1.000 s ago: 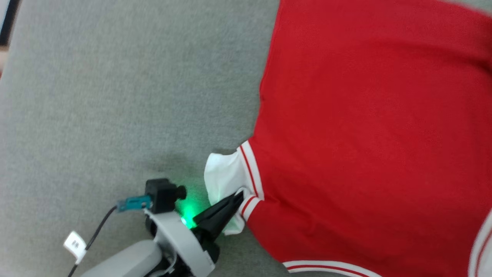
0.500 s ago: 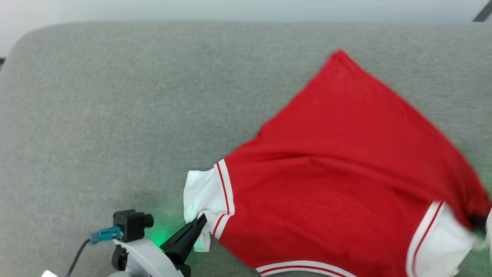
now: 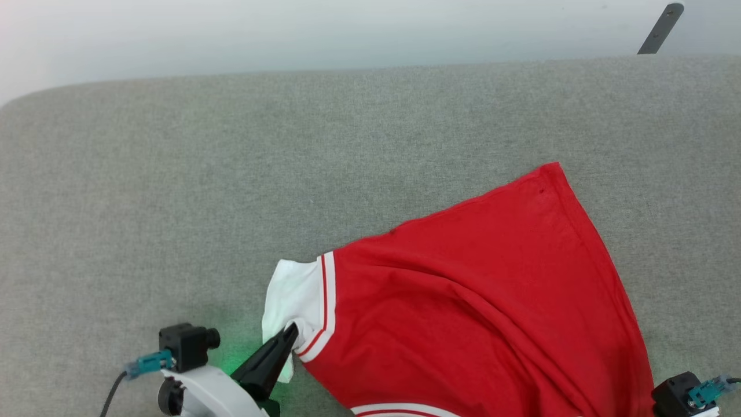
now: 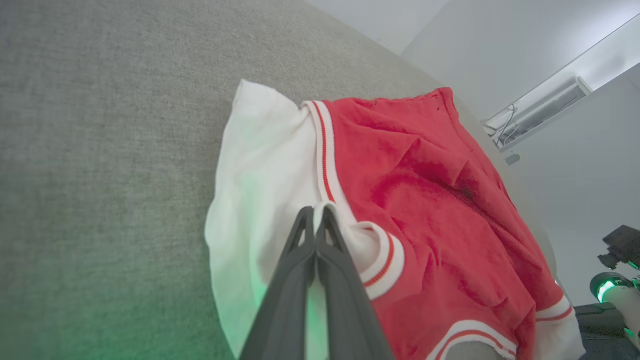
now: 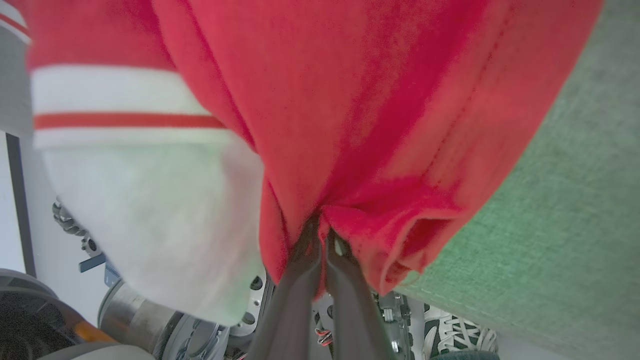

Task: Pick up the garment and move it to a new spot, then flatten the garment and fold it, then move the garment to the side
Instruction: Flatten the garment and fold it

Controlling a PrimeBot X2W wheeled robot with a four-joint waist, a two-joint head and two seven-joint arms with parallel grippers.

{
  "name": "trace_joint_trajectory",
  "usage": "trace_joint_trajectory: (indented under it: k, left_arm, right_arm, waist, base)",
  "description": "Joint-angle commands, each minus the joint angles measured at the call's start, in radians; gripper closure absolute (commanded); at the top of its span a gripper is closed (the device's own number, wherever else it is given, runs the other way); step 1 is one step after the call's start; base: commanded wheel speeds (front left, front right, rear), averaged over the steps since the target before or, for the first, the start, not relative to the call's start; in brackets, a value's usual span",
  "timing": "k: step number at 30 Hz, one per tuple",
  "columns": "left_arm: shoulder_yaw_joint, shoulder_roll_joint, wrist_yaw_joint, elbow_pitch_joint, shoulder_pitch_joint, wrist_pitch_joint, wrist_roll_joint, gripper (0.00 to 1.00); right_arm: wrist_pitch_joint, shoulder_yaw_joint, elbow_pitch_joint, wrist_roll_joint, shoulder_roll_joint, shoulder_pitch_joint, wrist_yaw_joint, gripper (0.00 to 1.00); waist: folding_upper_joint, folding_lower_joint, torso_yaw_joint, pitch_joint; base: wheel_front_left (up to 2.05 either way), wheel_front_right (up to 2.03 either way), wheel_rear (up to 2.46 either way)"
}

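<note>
The garment (image 3: 474,301) is a red shirt with white sleeves and red-and-white striped trim, lying rumpled on the grey table near its front edge. My left gripper (image 3: 289,333) is shut on the white sleeve (image 4: 260,165) right at the striped cuff band, seen close in the left wrist view (image 4: 315,212). In the right wrist view my right gripper (image 5: 320,227) is shut on a bunched fold of the red cloth (image 5: 350,100), with the other white sleeve (image 5: 150,210) hanging beside it past the table edge. Lettering is hidden.
The grey fabric-covered table (image 3: 231,174) stretches wide to the left and back, ending at a far edge below a pale wall. A dark bar (image 3: 660,29) stands beyond the far right. Below the near edge are the robot's base (image 5: 60,320) and a shoe (image 5: 450,340).
The head view has swung up, so the table's far edge now shows. The garment's body has drawn in toward the near edge, more rumpled. Both grippers have stayed shut on it.
</note>
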Motion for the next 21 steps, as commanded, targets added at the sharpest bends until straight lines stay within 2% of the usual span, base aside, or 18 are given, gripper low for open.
trace_joint_trajectory:
  k: [1, 2, 3, 4, 5, 9, 12, 16, 19, 21]
  left_arm:
    - [0.004, -0.002, 0.002, 0.004, 0.017, 0.001, 0.006, 1.00]
    - [0.005, -0.003, 0.002, 0.008, 0.020, 0.001, 0.010, 1.00]
    - [0.006, -0.004, 0.002, 0.010, 0.021, 0.001, 0.012, 1.00]
    - [0.009, -0.006, 0.002, 0.011, 0.022, 0.001, 0.014, 1.00]
    - [0.010, -0.009, 0.002, 0.011, 0.025, 0.001, 0.017, 1.00]
    - [0.004, -0.021, 0.002, 0.007, 0.036, 0.001, 0.025, 1.00]
    - [0.001, -0.029, 0.002, 0.001, 0.037, 0.001, 0.033, 1.00]
    - [-0.008, -0.044, 0.002, -0.002, 0.037, 0.001, 0.042, 1.00]
    - [-0.015, -0.056, 0.002, -0.004, 0.027, 0.001, 0.048, 1.00]
    - [-0.023, -0.063, 0.002, -0.004, 0.010, 0.001, 0.049, 1.00]
  right_arm:
    - [-0.008, -0.003, -0.005, -0.017, 0.004, 0.008, 0.000, 1.00]
    - [-0.013, -0.006, -0.008, -0.027, 0.012, 0.004, 0.000, 0.82]
    - [-0.020, -0.011, -0.014, -0.034, 0.019, -0.001, 0.000, 0.59]
    - [-0.027, -0.021, -0.021, -0.039, 0.023, -0.008, 0.000, 0.11]
    - [-0.027, -0.035, -0.028, -0.040, 0.022, -0.012, 0.000, 0.00]
    - [0.010, -0.103, -0.094, -0.009, -0.015, 0.000, 0.000, 0.00]
    - [0.060, -0.191, -0.164, 0.050, -0.044, 0.006, 0.000, 0.00]
    - [0.114, -0.313, -0.218, 0.115, -0.069, -0.063, 0.000, 0.00]
    - [0.105, -0.348, -0.178, 0.074, -0.073, -0.169, 0.000, 0.00]
    - [0.069, -0.314, -0.127, 0.008, -0.077, -0.258, 0.000, 0.00]
  waist:
    - [0.0000, 0.0000, -0.001, -0.006]
    - [0.0000, 0.0000, -0.001, -0.010]
    - [0.0000, 0.0000, -0.001, -0.013]
    - [0.0000, 0.0000, -0.001, -0.015]
    - [0.0000, 0.0000, 0.000, -0.019]
    - [0.0000, 0.0000, 0.015, -0.030]
    - [0.0000, 0.0000, 0.031, -0.040]
    - [0.0000, 0.0000, 0.057, -0.051]
    - [0.0000, 0.0000, 0.075, -0.050]
    - [0.0000, 0.0000, 0.090, -0.042]
  base:
    - [0.00, 0.00, 0.00]
    - [0.00, 0.00, 0.00]
    - [0.00, 0.00, 0.00]
    - [0.00, 0.00, 0.00]
    - [0.00, 0.00, 0.00]
    - [0.00, 0.00, 0.00]
    - [0.00, 0.00, 0.00]
    - [0.00, 0.00, 0.00]
    - [0.00, 0.00, 0.00]
    - [0.00, 0.00, 0.00]
